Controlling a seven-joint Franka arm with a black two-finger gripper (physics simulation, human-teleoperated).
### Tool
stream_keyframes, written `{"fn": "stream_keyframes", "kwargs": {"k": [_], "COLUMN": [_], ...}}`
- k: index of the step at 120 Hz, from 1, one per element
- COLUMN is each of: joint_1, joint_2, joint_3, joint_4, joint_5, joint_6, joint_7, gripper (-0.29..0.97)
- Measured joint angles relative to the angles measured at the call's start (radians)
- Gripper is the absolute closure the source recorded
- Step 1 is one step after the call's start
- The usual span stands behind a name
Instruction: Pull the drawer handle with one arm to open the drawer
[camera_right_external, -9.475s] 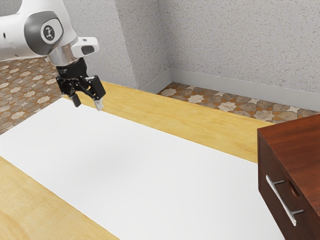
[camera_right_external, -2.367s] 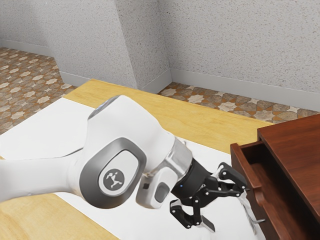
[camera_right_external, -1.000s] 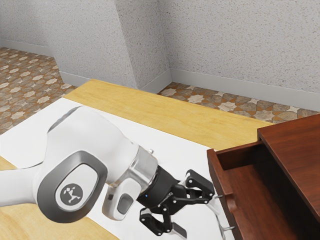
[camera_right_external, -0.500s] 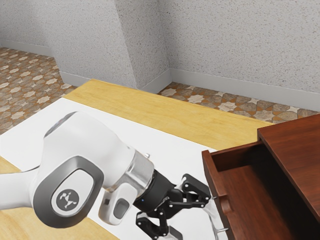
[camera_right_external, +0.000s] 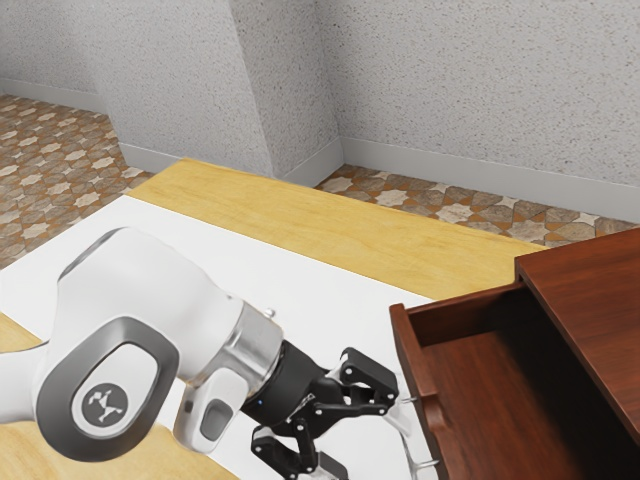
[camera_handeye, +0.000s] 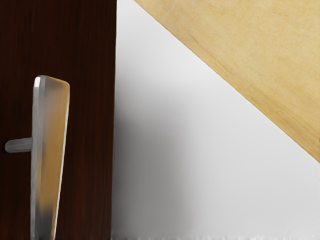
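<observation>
Arm: my white arm (camera_right_external: 140, 340) enters from the exterior view's lower left and lies low over the tabletop (camera_right_external: 300, 215), reaching toward the exterior view's right. A white sheet (camera_right_external: 150, 240) covers the middle of the wooden tabletop, and the arm is above it.

Gripper: the black gripper (camera_right_external: 365, 435) is just beside the drawer's front, near the lower edge of the exterior view. Its fingers are spread apart and clamp nothing. The upper finger (camera_right_external: 372, 385) reaches to the handle (camera_right_external: 412, 440). The lower finger stays clear of the handle, on the arm's side. I cannot tell whether the upper finger touches the bar.

Handle: a silver bar mounted on the drawer front. In the wrist view the handle (camera_handeye: 47, 160) stands off the dark wood on a short post (camera_handeye: 17, 145) and runs parallel to the panel's edge.

Drawer: the drawer (camera_right_external: 408, 360) is open. It is drawn well out of the cabinet (camera_right_external: 590, 290) toward the arm, and its inside bottom is exposed. In the wrist view the drawer front (camera_handeye: 75, 50) borders the white sheet (camera_handeye: 200, 175), with bare tabletop (camera_handeye: 260, 50) beyond.

Cabinet: dark red-brown wood, at the exterior view's right edge, resting on the tabletop.
</observation>
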Motion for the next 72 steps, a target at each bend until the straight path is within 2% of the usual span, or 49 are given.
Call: {"fn": "stream_keyframes", "kwargs": {"k": [72], "joint_1": [0.027], "joint_2": [-0.087], "joint_3": [0.0], "joint_4": [-0.062], "joint_5": [0.07], "joint_6": [-0.007], "joint_7": [-0.028], "gripper": [0.03]}}
